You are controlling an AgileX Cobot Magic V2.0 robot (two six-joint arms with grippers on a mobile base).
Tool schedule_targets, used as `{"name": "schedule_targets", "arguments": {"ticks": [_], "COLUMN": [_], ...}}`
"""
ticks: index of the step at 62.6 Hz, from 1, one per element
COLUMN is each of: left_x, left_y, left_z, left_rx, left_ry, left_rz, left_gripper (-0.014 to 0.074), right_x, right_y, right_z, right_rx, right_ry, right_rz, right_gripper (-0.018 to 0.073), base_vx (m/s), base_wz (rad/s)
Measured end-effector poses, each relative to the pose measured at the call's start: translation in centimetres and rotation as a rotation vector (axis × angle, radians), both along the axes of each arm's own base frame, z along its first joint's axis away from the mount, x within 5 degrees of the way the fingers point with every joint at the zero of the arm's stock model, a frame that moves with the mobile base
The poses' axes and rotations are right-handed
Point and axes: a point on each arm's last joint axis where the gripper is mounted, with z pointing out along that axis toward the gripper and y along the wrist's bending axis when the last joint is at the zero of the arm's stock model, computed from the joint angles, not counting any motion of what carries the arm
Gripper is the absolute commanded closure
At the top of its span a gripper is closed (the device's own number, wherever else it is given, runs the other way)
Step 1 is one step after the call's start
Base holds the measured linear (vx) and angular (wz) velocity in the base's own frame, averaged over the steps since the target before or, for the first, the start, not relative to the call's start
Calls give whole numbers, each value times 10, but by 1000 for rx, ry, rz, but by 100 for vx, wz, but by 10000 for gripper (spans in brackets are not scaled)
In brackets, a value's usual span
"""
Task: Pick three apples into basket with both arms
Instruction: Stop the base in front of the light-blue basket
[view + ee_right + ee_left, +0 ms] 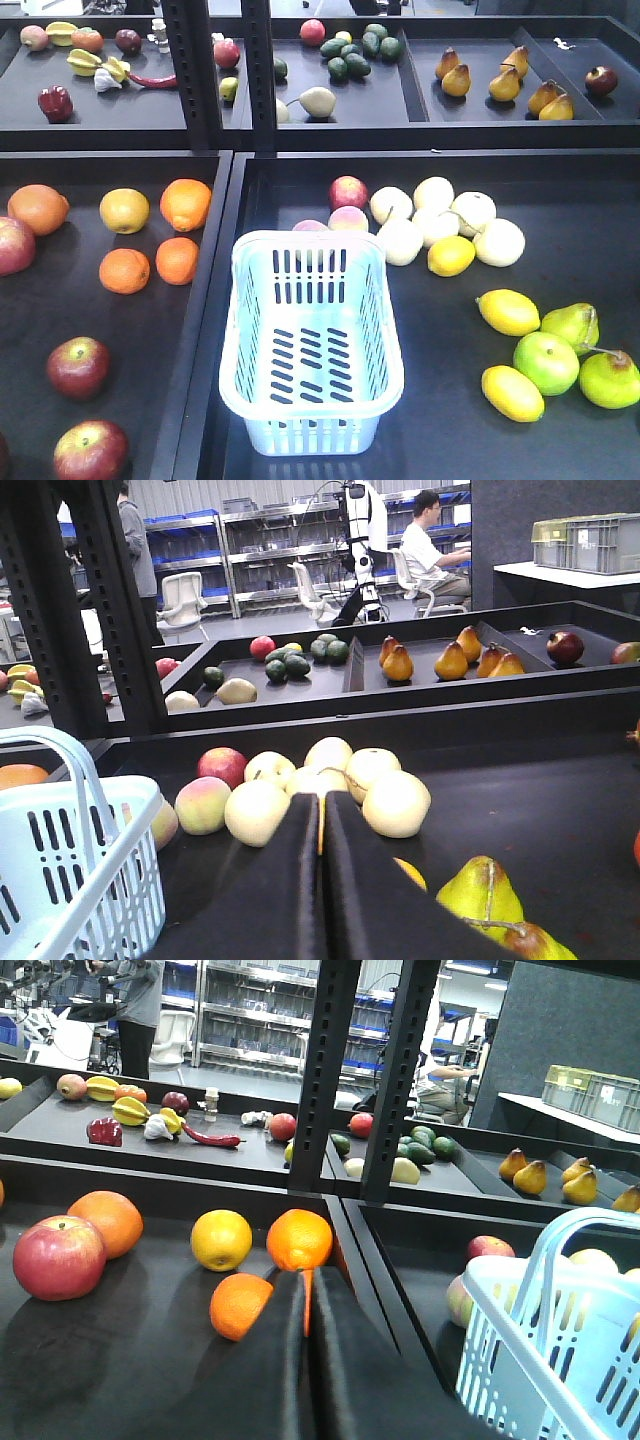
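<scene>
the left end effector (306,1295) has its two black fingers brought together, only a thin slit between them, and it grips nothing. just beyond its tips lies an orange (299,1239), with a smaller orange (240,1305) to its side and a pink-red apple (58,1257) further left. the right end effector (321,820) is likewise pressed together and empty. it points at a heap of pale yellow round fruits (395,802), and a green-yellow pear (480,890) lies near on its right.

between the two arms stands the basket (305,238), pale blue-white and slotted, in the right-hand tray of the black table (450,450), close against the divider. through its slots the dark tray and parts of the fruits behind it show, but no fruit is inside.

two dark maroon-red apples (78,367) lie in the near left corner of the left tray, the second apple (90,450) close in front of the first. both are well apart from the basket and from either end effector. a red sliver at the very left edge may be a third; i cannot tell.

as i judge it, the task is at its start: nothing picked, nothing dropped in, all three apples left to fetch.

no brand, label or writing can be read anywhere.
</scene>
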Motion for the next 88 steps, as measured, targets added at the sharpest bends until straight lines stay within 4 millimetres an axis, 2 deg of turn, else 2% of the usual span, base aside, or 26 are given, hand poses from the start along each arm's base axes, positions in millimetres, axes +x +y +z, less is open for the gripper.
{"name": "schedule_targets", "arguments": {"ticks": [17,23,40,58,70,77,83,88], "left_x": [0,0,0,0,0,-3,-10,-22], "left_y": [0,0,-2,-3,-2,-4,-8,-10], "left_z": [0,0,0,2,6,22,51,85], "left_rx": [0,-48,-481,-753,-1113,-1262,-1310,-1259], "left_ry": [0,0,-1,-6,-36,-54,-86,-150], "left_rz": [0,-2,-20,-33,-49,-94,-180,-259], "left_gripper": [603,603,603,603,603,603,603,603], "right_x": [0,0,0,0,0,0,0,0], "right_y": [0,0,0,0,0,0,0,0], "right_z": [0,0,0,0,0,0,0,0], "right_rx": [0,0,0,0,0,0,0,0], "right_ry": [0,0,0,0,0,0,0,0], "right_rz": [0,0,0,0,0,0,0,0], "right_gripper": [564,564,564,564,564,564,564,564], "base_vx": [0,0,0,0,0,0,0,0], "base_wz": [0,0,0,0,0,0,0,0]}}
